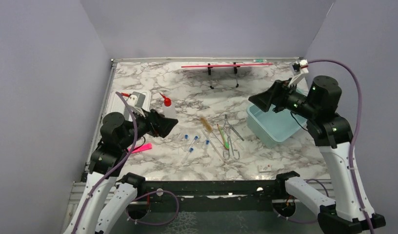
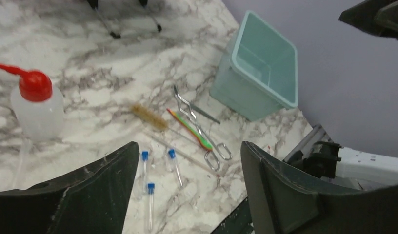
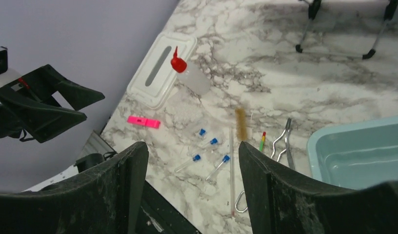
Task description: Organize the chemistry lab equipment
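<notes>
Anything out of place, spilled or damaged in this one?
Nothing spilled or broken. Blue-capped tubes, brush and forceps lie loose beside the empty teal bin; a white lid lies apart at far left.

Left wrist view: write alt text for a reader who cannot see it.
Framed by the open left gripper, lab tools sit on a marble table: squeeze bottle at left, brush, green-handled tool and forceps in the middle, three blue-capped tubes nearest. A teal bin stands beyond.

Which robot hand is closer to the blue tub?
Right. The right gripper hangs near the tub's far left corner; the left gripper is well off to the tub's left.
</notes>
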Robot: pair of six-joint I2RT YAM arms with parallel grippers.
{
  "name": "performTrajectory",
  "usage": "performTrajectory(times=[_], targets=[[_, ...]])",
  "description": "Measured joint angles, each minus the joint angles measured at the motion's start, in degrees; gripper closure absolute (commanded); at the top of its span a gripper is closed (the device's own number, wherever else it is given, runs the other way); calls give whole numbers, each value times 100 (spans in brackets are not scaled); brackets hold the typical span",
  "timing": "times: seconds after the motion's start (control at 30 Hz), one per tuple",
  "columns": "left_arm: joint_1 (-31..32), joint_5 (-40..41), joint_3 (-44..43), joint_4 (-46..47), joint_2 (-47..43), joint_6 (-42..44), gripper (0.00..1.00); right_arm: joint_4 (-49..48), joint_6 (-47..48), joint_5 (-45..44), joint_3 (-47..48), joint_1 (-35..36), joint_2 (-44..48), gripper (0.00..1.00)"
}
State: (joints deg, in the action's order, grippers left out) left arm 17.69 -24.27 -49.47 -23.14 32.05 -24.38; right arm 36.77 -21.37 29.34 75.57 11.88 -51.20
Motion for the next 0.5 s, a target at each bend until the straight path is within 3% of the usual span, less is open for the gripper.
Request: performTrajectory(times=[0.27, 0.5], targets=[[9, -162, 1047, -334, 487, -562, 44, 216, -125, -44, -323, 498, -487, 39], [411, 83, 1513, -446, 769, -767, 47, 57, -525, -883, -540, 1956, -907, 44]])
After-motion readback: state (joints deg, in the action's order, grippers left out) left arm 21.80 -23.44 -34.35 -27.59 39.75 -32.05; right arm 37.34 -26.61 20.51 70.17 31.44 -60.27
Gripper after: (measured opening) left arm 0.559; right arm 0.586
